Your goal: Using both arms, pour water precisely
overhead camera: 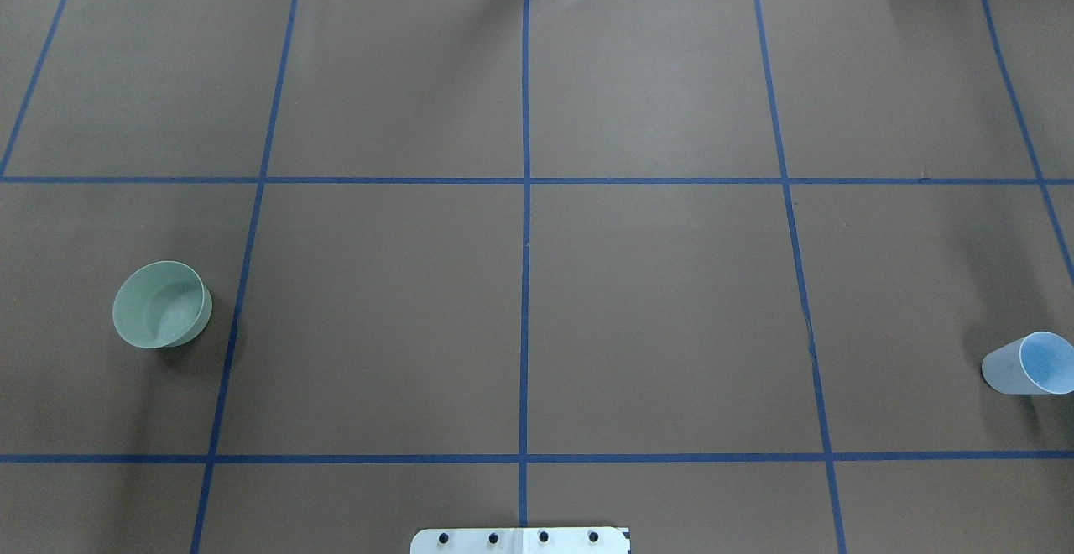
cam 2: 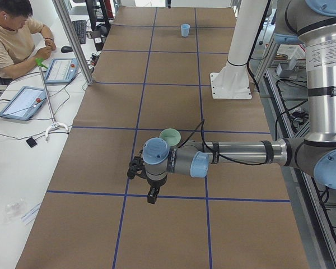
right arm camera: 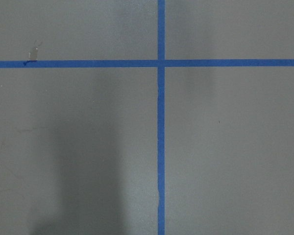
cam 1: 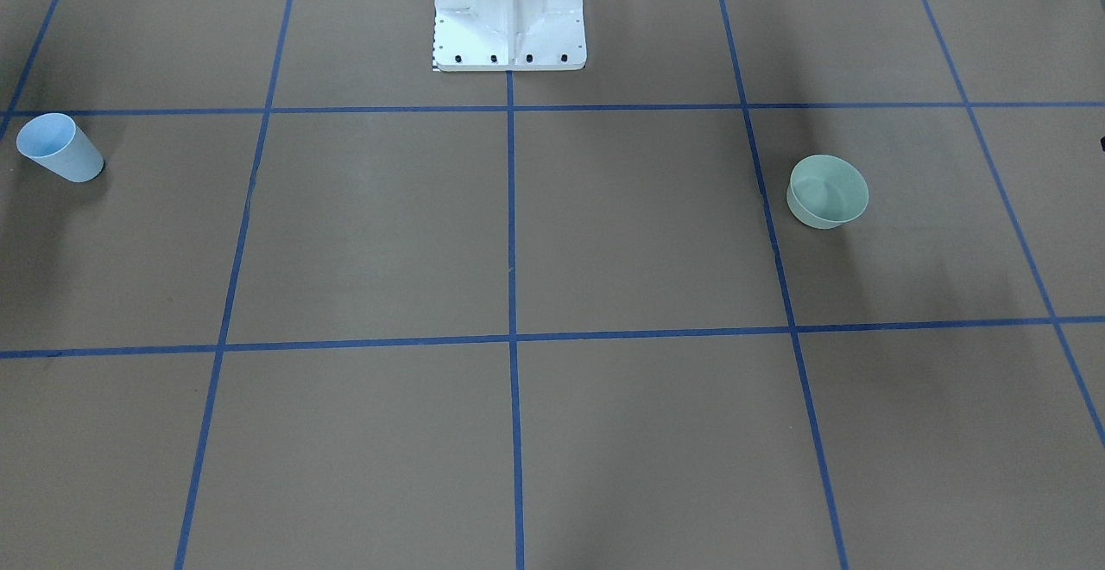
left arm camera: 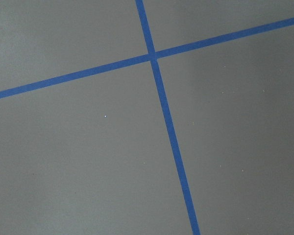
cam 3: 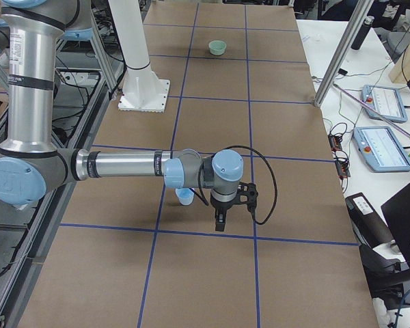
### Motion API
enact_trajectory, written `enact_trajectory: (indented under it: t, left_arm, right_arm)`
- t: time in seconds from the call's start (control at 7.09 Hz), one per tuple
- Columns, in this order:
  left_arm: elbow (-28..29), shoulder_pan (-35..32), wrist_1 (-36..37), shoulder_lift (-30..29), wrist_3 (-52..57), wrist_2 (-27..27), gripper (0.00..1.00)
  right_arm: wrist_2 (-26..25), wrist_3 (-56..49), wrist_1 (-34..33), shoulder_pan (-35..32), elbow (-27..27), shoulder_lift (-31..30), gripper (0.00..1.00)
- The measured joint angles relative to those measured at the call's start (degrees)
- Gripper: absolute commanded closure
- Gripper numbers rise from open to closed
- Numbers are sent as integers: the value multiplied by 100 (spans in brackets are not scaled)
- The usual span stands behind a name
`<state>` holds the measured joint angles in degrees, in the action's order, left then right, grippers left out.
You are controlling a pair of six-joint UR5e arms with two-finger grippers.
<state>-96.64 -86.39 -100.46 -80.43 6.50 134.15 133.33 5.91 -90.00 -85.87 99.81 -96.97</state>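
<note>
Brown tabletop (overhead camera: 654,302) ruled into squares by blue tape lines (overhead camera: 524,285); white pedestal (cam 1: 509,13) bolted at top centre of the front-facing view.

(a) Green bowl (overhead camera: 161,304): lower left of the overhead view, upright, just left of a tape line and well clear of the frame's left edge.

(b) Blue cup (overhead camera: 1028,363): hard against the right edge of the overhead view, partly cut off by it. The whole middle of the tabletop lies open between the two vessels.

(c) Left arm (cam 2: 241,151): in the left side view its forearm runs level from the right and the wrist partly covers the bowl. The left tool (cam 2: 152,198) points down over a tape line. I see it only from the side, so I cannot tell how its fingers stand.

(d) Right arm (cam 3: 123,165): in the right side view its forearm reaches level from the left, with the cup just beside the wrist. I cannot tell the stance of the right tool (cam 3: 219,226) either.

(e) Both wrist views show only a tape crossing (left arm camera: 153,55) on bare paper.

(f) Water: I cannot make it out in either vessel.

(g) A person (cam 2: 11,39) sits at the upper left of the left side view, beyond the tabletop's long edge.
</note>
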Motion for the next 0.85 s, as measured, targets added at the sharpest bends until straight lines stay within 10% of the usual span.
enact_trajectory:
  t: [0.85]
  left_arm:
    - [-300, 0, 3, 13, -8, -4, 0]
  right_arm:
    - [-30, -3, 22, 0, 64, 119, 0]
